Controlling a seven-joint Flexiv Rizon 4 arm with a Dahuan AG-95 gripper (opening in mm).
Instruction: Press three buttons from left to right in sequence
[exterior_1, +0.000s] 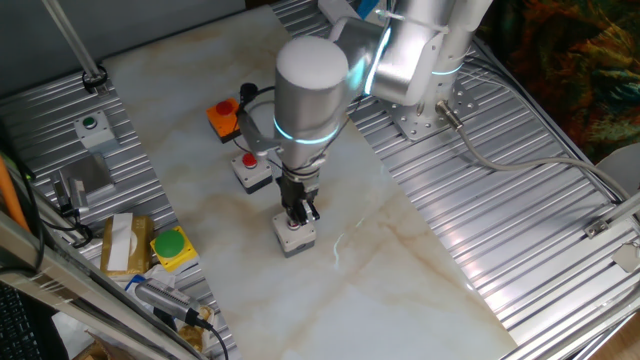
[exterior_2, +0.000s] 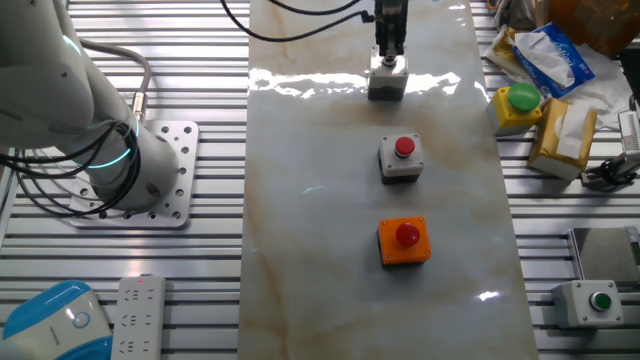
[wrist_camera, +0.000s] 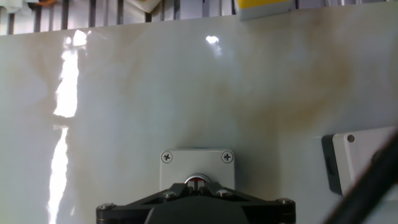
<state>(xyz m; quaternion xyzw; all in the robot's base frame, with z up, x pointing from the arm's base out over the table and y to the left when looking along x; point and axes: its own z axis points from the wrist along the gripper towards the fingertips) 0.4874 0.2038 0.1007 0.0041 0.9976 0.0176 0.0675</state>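
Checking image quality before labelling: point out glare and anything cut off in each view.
The other fixed view: white glare streaks across the marble table beside the far grey button box. Hand view: bright reflections at left; the gripper hides most of the red cap. One fixed view: mild sheen only.

Arm reaches out from its base over the table, last links turned straight down, wrist vertical. Cyan light rings glow on the joints. Gripper (exterior_1: 297, 214) points down, fingertips low and touching the top of the grey button box (exterior_1: 295, 235) beneath it. In the other fixed view the gripper (exterior_2: 389, 48) comes down from the top edge onto that same box. Finger gap not readable in any view; hand view shows only the dark gripper body.
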